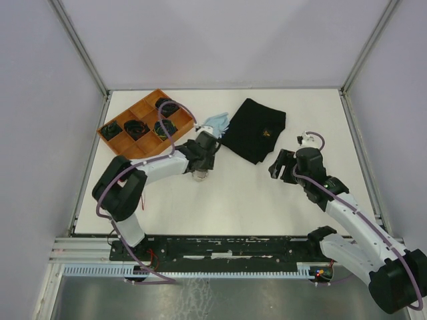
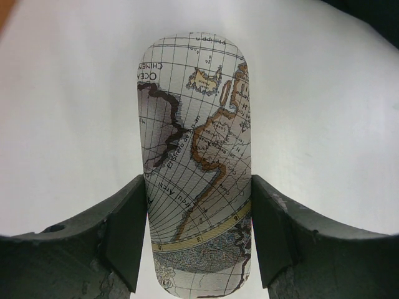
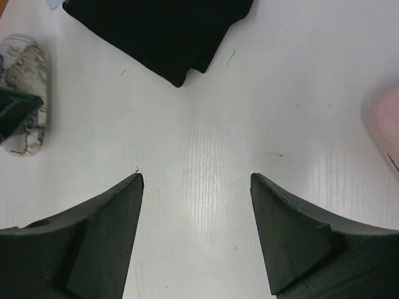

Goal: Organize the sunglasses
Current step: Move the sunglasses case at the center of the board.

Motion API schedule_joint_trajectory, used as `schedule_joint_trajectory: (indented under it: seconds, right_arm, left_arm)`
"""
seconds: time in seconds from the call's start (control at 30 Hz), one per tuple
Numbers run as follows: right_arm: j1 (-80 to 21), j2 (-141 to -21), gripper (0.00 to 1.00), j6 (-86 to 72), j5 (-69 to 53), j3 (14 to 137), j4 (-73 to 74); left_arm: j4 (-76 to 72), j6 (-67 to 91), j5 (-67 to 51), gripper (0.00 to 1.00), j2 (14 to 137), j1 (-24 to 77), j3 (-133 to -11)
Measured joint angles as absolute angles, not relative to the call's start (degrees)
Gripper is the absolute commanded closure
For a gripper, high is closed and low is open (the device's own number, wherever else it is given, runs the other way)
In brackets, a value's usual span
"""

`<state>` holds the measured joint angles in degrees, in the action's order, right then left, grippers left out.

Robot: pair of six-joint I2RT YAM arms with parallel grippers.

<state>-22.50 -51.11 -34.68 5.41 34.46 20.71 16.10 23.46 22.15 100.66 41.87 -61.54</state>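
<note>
1. Sunglasses: no pair plainly in view in any cam. They may be inside a case or among the dark bits in the tray; can't tell.
2. Handling, my guess: light, stiff frame w/ thin hinged arms, slick lenses that scratch. Take hold across the folded frame or at the bridge, never by 1 arm or a lens.
3. Map-print case [image 2: 196, 156] is held in the left gripper. It's shut, so contents are hidden. Left gripper [image 2: 198, 205] has its 2 jaws pressed on the case's 2 long sides.
4. Right gripper [image 3: 196, 187]: jaws spread, nothing btwn them, over bare table, well apart from the case.
5. Wooden tray [image 1: 142, 109], far left: several compartments hold dark things, too small to ID.
6. Black pouch [image 1: 255, 130] has a blue cloth [image 1: 217, 122] just beside it. Pink thing [image 3: 385, 121] is cut off at the frame edge.
</note>
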Motion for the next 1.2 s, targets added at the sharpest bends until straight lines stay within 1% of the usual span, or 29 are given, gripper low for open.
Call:
schedule_joint_trajectory:
  seconds: [0.1,0.2,0.47,0.6,0.7,0.87,0.9,1.07,1.2]
  right_arm:
    - [-22.5,-51.7,0.22,-34.6,4.0,34.5,20.9]
    - [-22.5,-52.5,0.22,-34.2,2.5,34.5,21.7]
    - [-22.5,-53.0,0.22,-33.0,1.0,34.7,23.4]
    - [-22.5,-52.9,0.22,-32.9,0.8,34.7,24.0]
    - [-22.5,-52.9,0.22,-32.7,0.8,34.7,24.4]
    - [-22.5,-52.3,0.2,-32.6,0.6,34.7,24.8]
    - [-22.5,-52.1,0.2,-32.5,0.7,34.7,24.9]
    - [-22.5,-50.8,0.19,-32.0,2.7,35.3,25.7]
    - [-22.5,-50.1,0.18,-31.4,5.1,36.9,26.8]
  left_arm:
    - [14.9,22.6,22.0,0.59,97.8,35.8,-59.1]
    - [14.0,20.9,22.0,0.59,97.2,32.1,-58.8]
    - [12.6,19.0,20.4,0.58,98.4,27.6,-58.9]
    - [11.9,18.9,18.7,0.53,100.2,25.3,-58.9]
    - [11.1,18.5,17.3,0.45,100.7,24.5,-59.0]
    - [9.9,17.7,16.2,0.22,101.2,24.1,-59.1]
    - [9.8,17.5,16.0,0.2,101.2,24.1,-59.1]
    - [9.5,17.5,14.5,0.07,101.1,24.1,-59.1]
    - [9.9,17.6,14.3,0.04,98.3,24.1,-59.1]
